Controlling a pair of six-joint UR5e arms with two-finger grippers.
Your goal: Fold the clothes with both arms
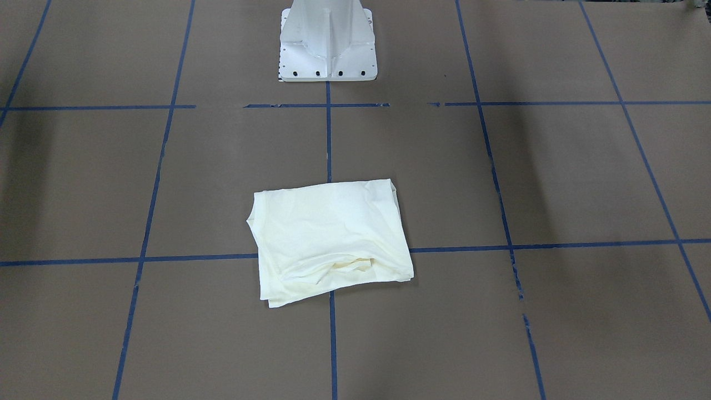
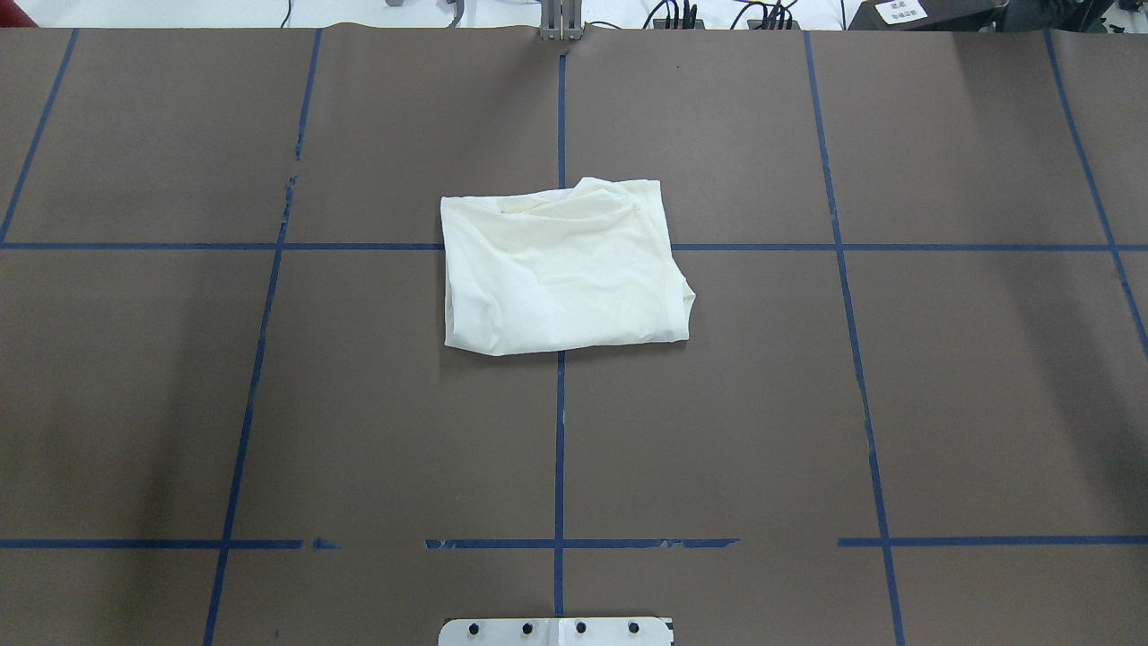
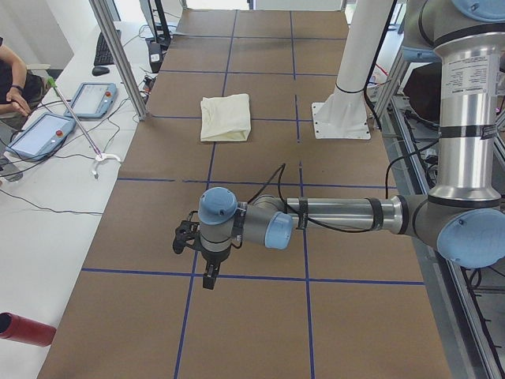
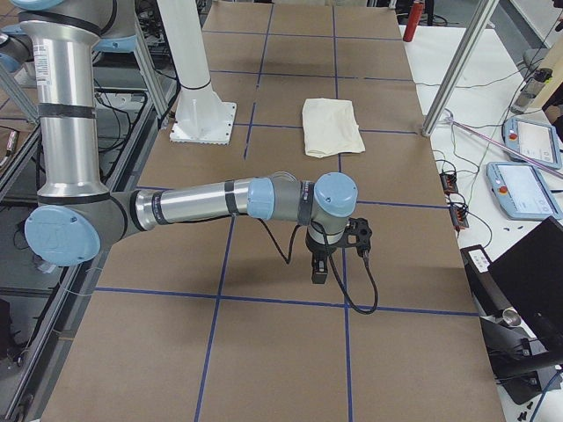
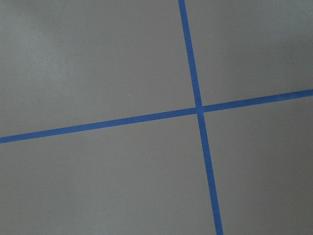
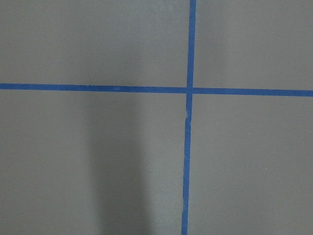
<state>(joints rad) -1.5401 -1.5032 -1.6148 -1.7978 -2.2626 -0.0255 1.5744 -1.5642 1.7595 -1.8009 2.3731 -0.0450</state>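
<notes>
While left gripper [image 3: 209, 282] hovers, T-shirt [image 3: 226, 118] seemingly lies far.

The counter [image 2: 179, 404] wears matte brown sheeting, ruled into large squares by blue tape [image 2: 560, 449] that is worn through in places. Out past the left fingers [image 3: 209, 278], a white desk [image 3: 47, 205] runs beside it, carrying two blue-rimmed tablets [image 3: 39, 134], a keyboard [image 3: 103, 49] and loose cables. An aluminium post [image 3: 118, 55] rises at the seam, and a red cylinder [image 3: 24, 329] lies nearer the camera. Past the right fingers [image 4: 318, 272] the same desk shows. The light is even and soft, with faint broad shadows.
</notes>
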